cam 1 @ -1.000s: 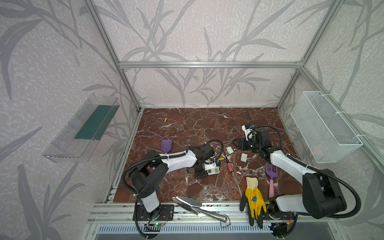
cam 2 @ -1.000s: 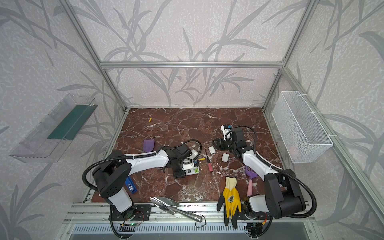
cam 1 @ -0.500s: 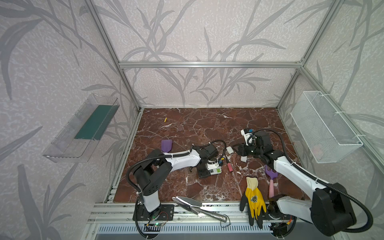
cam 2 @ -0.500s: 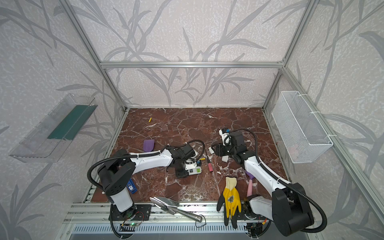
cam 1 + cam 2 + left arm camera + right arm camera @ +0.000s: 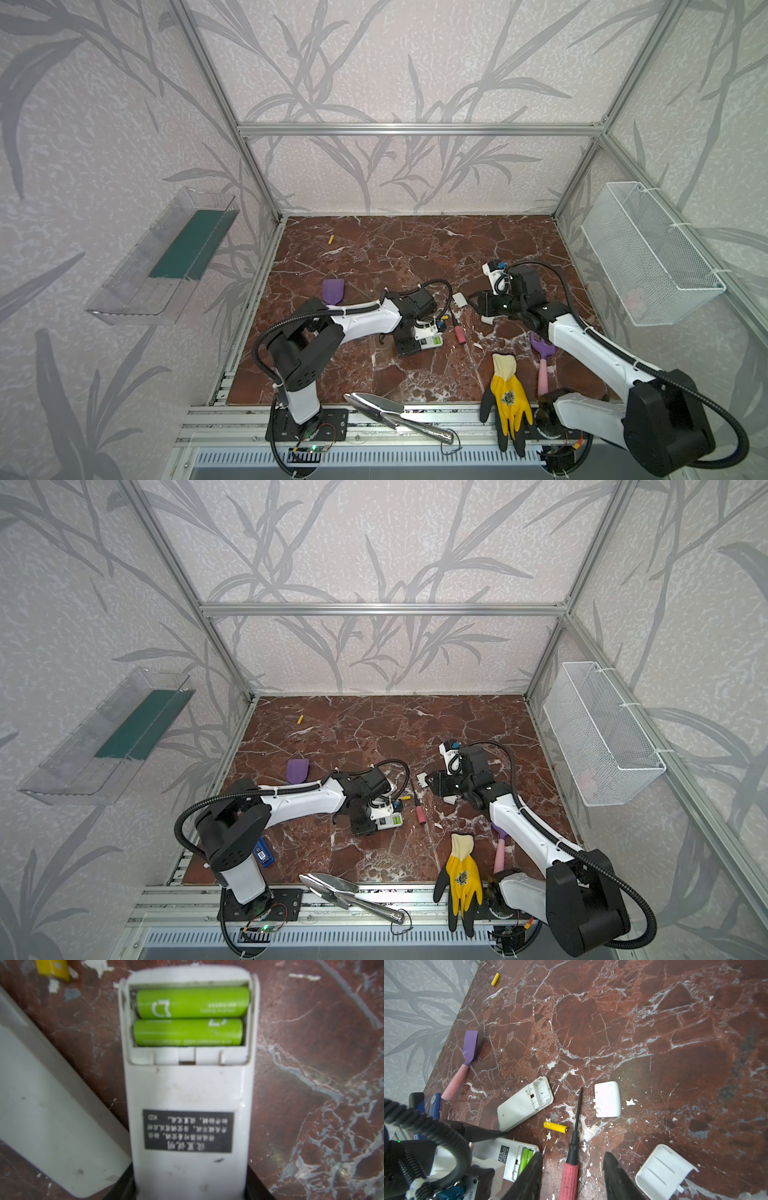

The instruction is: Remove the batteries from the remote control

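Note:
My left gripper (image 5: 191, 1188) is shut on a white remote control (image 5: 189, 1088) lying back-up on the marble, seen in a top view as remote control (image 5: 428, 340). Its compartment is uncovered, with two lime green batteries (image 5: 192, 1001) (image 5: 187, 1031) side by side inside. A yellow battery (image 5: 555, 1126) lies loose on the floor beside a second, empty remote (image 5: 523, 1107). Another yellow battery (image 5: 495, 979) (image 5: 331, 239) rests far back left. My right gripper (image 5: 573, 1154) (image 5: 473, 300) is open, its fingers on either side of the pink-handled screwdriver (image 5: 570, 1174) in the right wrist view, gripping nothing.
Two white battery covers (image 5: 607, 1099) (image 5: 662, 1172) lie near the right gripper. A purple scraper (image 5: 333, 289) sits left, and a purple fork tool (image 5: 542, 361), yellow glove (image 5: 507, 395) and metal trowel (image 5: 382, 405) along the front. A wire basket (image 5: 648, 257) hangs right, a clear shelf (image 5: 166, 257) left.
The right gripper has come a little toward the front, staying open. The left gripper has kept its hold on the remote and barely moved.

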You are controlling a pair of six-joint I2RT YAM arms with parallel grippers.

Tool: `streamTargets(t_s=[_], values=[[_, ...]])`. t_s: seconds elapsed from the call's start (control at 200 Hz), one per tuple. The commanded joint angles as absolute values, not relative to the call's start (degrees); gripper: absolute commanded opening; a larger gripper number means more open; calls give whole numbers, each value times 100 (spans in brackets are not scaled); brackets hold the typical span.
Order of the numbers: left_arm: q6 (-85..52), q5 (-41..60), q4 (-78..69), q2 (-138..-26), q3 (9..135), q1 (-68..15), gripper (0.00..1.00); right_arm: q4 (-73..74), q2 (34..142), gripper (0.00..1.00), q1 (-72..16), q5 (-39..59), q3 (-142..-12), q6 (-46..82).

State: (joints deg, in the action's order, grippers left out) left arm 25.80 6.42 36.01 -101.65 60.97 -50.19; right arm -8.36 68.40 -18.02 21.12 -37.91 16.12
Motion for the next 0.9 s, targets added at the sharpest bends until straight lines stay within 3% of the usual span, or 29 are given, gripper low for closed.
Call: streamTargets(t_s=[0.0, 0.755, 0.895], values=[[2540, 326, 3789, -10297, 5900, -5032, 46, -1036, 6680, 48, -1868, 2000, -3718, 1495], [2284, -220, 3759, -10456, 5986, -5037, 57, -1275, 6772, 48, -2323, 1833, -3582, 1571], [2235, -198, 3766, -10456, 6020, -5036, 66, -1200, 6792, 48, -2380, 1829, -3492, 1624]])
